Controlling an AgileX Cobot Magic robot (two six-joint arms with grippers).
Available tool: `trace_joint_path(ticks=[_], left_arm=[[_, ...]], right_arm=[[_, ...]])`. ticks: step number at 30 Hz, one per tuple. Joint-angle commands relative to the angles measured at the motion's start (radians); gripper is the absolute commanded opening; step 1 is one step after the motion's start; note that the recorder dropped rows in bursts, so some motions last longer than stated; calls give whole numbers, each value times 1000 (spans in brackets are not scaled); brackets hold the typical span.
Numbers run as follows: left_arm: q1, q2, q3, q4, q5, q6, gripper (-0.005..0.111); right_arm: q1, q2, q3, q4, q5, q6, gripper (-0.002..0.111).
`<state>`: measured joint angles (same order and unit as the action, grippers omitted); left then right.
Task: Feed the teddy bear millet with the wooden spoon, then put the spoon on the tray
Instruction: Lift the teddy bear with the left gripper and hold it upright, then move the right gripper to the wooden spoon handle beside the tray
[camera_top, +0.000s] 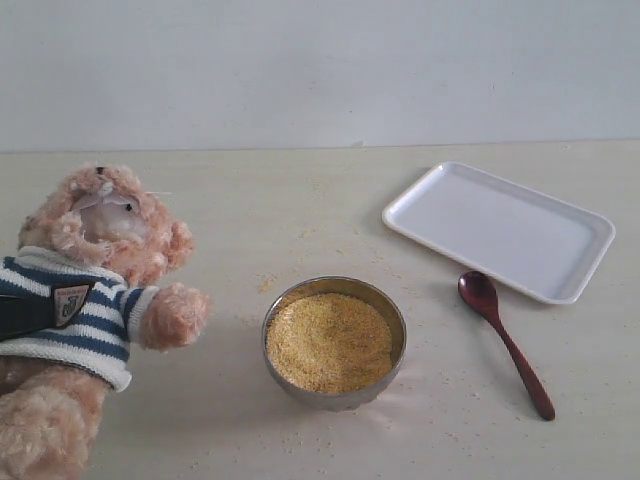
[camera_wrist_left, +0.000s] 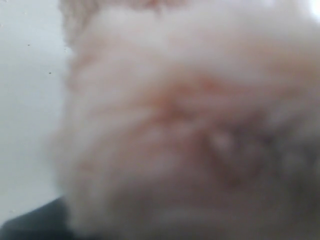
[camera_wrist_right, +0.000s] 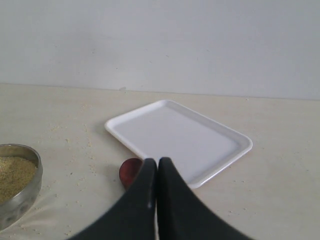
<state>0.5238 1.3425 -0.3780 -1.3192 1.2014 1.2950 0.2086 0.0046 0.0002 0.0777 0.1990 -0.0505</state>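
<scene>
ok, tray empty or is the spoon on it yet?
Empty. The tray shows only bare white surface; the spoon lies on the table beside its near edge.

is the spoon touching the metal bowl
Apart. The exterior view shows the spoon lying on the table, with a bare strip of tabletop between it and the bowl.

White tray (camera_top: 500, 230), golden-yellow millet (camera_top: 330, 342)
</scene>
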Motion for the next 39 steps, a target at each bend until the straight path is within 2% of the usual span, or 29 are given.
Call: trace_joint_path(ticks=[1, 17, 22, 26, 29, 31, 36, 39], left_arm=[[2, -10, 6, -24, 20, 7, 5], [2, -10, 6, -24, 20, 7, 5], [2, -10, 6, -24, 20, 7, 5], [2, -10, 6, -24, 20, 7, 5], [2, -10, 6, -24, 20, 7, 5], [2, -10, 6, -24, 20, 7, 5], [2, -10, 6, -24, 20, 7, 5], [2, -10, 6, -24, 20, 7, 5]], right_arm=[[1, -5, 0, -1, -1, 0, 1], [1, -5, 0, 4, -31, 5, 1], [1, -5, 0, 240, -199, 245, 1], [1, -5, 0, 270, -237, 296, 1], [1, -5, 0, 287, -149, 338, 1], [1, -5, -65, 287, 38, 310, 1], [1, 117, -270, 406, 216, 8, 1], [1, 303, -438, 399, 371, -168, 1]])
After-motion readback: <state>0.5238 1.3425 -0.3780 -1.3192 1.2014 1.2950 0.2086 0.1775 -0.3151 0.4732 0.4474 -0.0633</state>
